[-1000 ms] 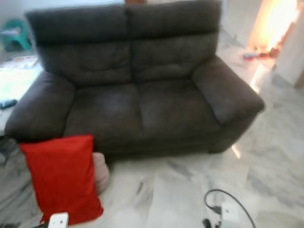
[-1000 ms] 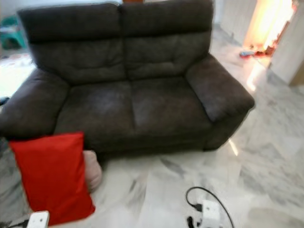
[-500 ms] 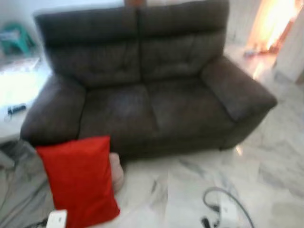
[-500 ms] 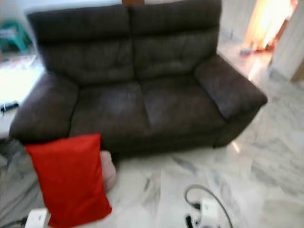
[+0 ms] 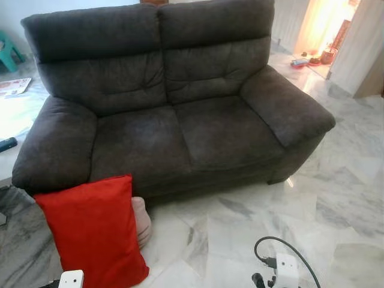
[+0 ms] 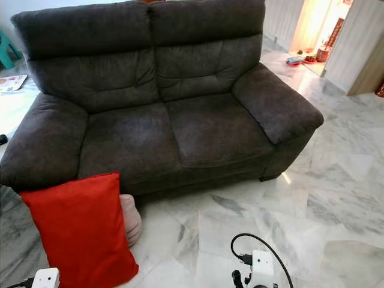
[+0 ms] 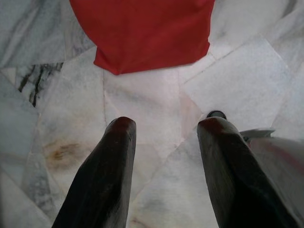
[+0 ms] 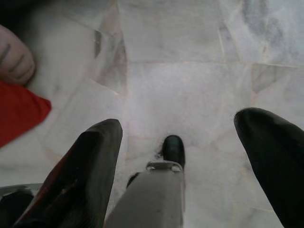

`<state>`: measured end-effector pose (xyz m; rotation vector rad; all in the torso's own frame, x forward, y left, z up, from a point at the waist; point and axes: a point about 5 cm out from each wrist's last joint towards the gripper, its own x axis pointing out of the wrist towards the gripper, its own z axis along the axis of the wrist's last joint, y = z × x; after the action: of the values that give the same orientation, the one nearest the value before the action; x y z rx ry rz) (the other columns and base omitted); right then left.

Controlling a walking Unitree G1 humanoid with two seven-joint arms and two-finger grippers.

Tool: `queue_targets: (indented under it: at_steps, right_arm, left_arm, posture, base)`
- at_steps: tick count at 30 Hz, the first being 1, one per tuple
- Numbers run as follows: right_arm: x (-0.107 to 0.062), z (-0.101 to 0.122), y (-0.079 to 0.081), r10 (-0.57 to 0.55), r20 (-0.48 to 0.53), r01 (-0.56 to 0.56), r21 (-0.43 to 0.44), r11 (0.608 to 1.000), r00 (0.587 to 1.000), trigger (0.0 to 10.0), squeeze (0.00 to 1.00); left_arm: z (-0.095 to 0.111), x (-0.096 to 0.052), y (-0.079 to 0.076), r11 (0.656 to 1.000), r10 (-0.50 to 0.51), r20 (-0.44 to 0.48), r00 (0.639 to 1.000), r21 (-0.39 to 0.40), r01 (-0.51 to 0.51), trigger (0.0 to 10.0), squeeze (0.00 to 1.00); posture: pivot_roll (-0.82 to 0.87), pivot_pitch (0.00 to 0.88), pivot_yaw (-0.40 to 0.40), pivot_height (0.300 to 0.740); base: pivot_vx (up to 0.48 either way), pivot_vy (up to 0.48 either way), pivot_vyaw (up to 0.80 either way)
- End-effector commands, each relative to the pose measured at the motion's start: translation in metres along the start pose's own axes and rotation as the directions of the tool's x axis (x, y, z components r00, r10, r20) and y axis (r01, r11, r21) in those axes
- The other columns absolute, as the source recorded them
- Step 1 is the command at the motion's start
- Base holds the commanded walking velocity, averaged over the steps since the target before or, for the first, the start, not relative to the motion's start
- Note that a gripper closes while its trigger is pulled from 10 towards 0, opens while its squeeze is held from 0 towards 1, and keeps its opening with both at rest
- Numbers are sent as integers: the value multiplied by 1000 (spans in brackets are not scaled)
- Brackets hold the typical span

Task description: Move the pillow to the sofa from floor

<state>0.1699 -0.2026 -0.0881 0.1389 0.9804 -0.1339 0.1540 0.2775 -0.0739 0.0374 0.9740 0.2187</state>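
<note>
Red pillow leans on sofa front. Soft, light; pinch its top edge. Left gripper, right gripper both spread, empty.

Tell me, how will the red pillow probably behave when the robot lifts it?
The red pillow looks soft and plump, so it will probably sag and dent where pinched. It seems light for its size. It leans upright against the sofa, so a push may tip it over.
</note>
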Motion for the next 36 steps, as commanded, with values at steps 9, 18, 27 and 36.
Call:
queue_targets:
  at_steps: [9, 18, 27, 36]
  right_arm:
    - [1, 2, 4, 11, 10, -11, -7, 1000, 1000, 10000, 0]
    - [1, 3, 4, 15, 10, -14, -18, 1000, 1000, 10000, 0]
    - [1, 3, 3, 17, 8, -17, -30, 999, 1000, 10000, 0]
    - [1, 3, 2, 17, 9, -17, -34, 999, 1000, 10000, 0]
  left_arm:
    - [-8, -2, 5, 1000, 11, -25, 1000, -13, -11, 10000, 0]
    - [-8, -2, 4, 1000, 9, -22, 1000, -22, -9, 10000, 0]
    - [-8, -2, 4, 1000, 7, -22, 1000, -24, -7, 10000, 0]
    - [-8, -2, 3, 999, 6, -14, 1000, -42, -7, 10000, 0]
  posture:
    - [-9, 0, 43, 740]
    - [-5, 0, 36, 740]
    - [-5, 0, 31, 740]
    - [-3, 0, 24, 740]
  base:
    - [0, 0, 666]
    - [0, 0, 591]
    - [0, 0, 595]
    - [0, 0, 599]
